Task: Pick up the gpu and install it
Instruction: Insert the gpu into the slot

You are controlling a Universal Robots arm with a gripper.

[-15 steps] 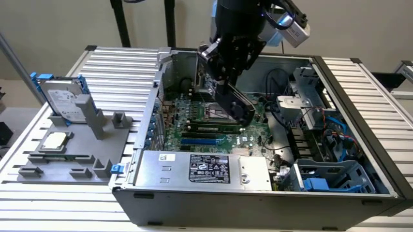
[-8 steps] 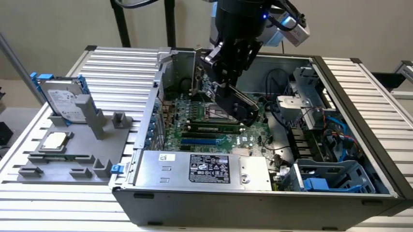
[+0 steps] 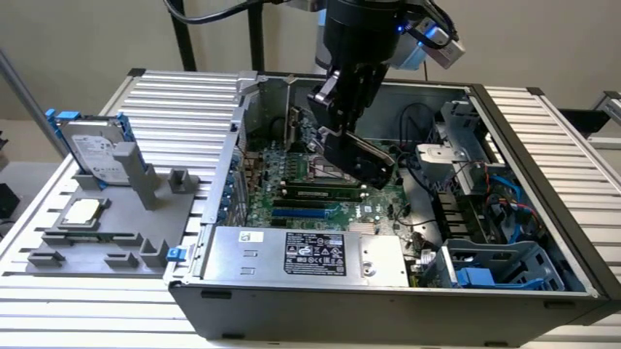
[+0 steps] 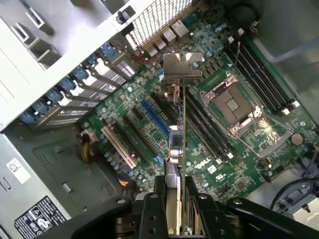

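A: Pincer (image 4: pixel 174 211) state?
B: Clamped on thin flat black-and-green gpu card (image 4: pixel 183 107), silver bracket at end farthest from pincer. Hanging below pincer, above green motherboard (image 4: pixel 249 164), not seated.
A: Tips for doing it well?
B: Keep card upright, match bottom edge to long blue slot (image 4: pixel 152 119) beneath pincer, slightly aside. Lower straight, no twist.
A: Edges, room?
B: Tight. Steel CPU socket (image 4: pixel 232 104) near on other side, perforated grey case wall (image 4: pixel 159 20) just past bracket. Open above pincer.
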